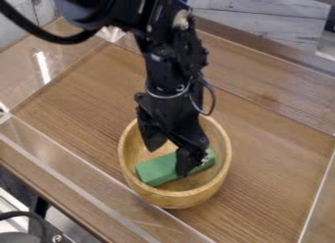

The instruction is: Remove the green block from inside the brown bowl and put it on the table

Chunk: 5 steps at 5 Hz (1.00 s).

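Left third: bare table [66,110], brown wood grain, with one clear acrylic wall [53,164] running along the near-left edge and a second clear panel up at 11 o'clock. Centre: one black arm coming in from 12 o'clock, gripper [177,149] pointing straight down into the brown bowl [210,188]. Jaws spread wide, nothing held; one finger sits at the block's 10 o'clock side, the other at its 5 o'clock side, straddling it. Can't tell whether either finger touches the block. One green block [164,170], lying flat on the bowl floor, inside the rim. Long axis runs diagonally, low end toward 8 o'clock, high end toward 2 o'clock; the middle is partly hidden behind the right finger. One bowl only, round, tan, thick rim, sitting on the table at roughly 6 o'clock of the frame, near the front acrylic wall. Right third: more bare tabletop, far edge at 2 o'clock. Count: one block, one bowl, one gripper.
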{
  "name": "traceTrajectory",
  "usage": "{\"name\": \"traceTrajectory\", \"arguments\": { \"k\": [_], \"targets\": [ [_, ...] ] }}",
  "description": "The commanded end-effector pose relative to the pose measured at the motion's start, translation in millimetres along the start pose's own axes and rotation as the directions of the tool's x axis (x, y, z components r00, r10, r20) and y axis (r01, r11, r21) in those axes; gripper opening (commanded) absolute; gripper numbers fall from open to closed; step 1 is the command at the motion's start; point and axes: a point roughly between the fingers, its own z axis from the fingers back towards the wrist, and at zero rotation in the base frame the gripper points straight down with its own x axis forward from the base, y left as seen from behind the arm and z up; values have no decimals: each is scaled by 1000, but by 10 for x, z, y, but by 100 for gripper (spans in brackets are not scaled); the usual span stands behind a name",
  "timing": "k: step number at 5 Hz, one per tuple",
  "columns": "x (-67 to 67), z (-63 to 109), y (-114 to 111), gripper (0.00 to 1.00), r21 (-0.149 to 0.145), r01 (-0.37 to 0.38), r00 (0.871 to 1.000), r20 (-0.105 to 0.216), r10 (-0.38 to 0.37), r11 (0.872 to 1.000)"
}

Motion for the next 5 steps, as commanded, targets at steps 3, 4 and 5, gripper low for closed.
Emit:
{"name": "traceTrajectory", "arguments": {
  "k": [3, 4, 5],
  "targets": [
    [-3, -37, -22, 100, -10, 20, 999, 33, -20, 1000],
    [-11, -42, -22, 100, -12, 21, 999, 36, -20, 1000],
    [-18, -45, -20, 100, -13, 21, 999, 38, -21, 1000]
  ]
}}
